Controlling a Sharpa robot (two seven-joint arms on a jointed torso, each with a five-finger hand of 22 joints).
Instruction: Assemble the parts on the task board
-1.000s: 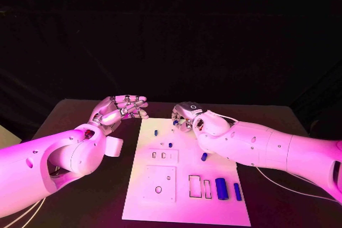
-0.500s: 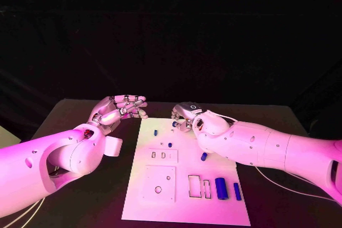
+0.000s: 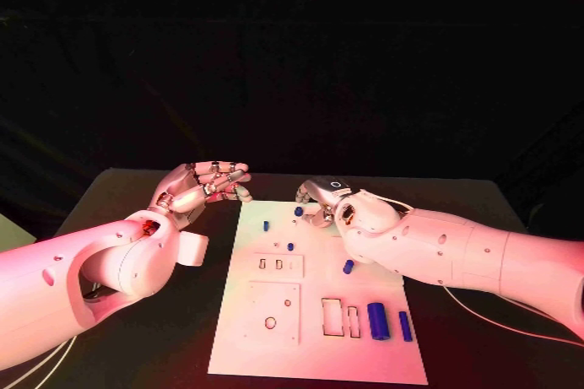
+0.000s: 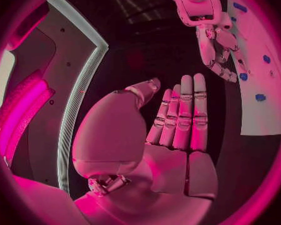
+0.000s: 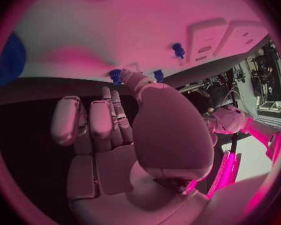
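On the near part of the white task board, which lies in the middle of the black counter, two blue parts stand side by side at the right: a thick blue cylinder and, just to its right, a thin blue bar. Left of them are two empty rectangular slots.

Further back, a small blue part sits close under the right arm. Beyond it are a small blue peg and another, the far-left peg, toward the board's left edge.

At the far end of the board, the right hand reaches down with its fingertips around a blue part; whether it grips this part or only touches it cannot be told. The right wrist view shows its fingers extended toward small blue pegs at the board's edge.

The left hand hovers off the board's far-left corner, above the counter, fingers curled inward and holding nothing. In the left wrist view its fingers lie close together.
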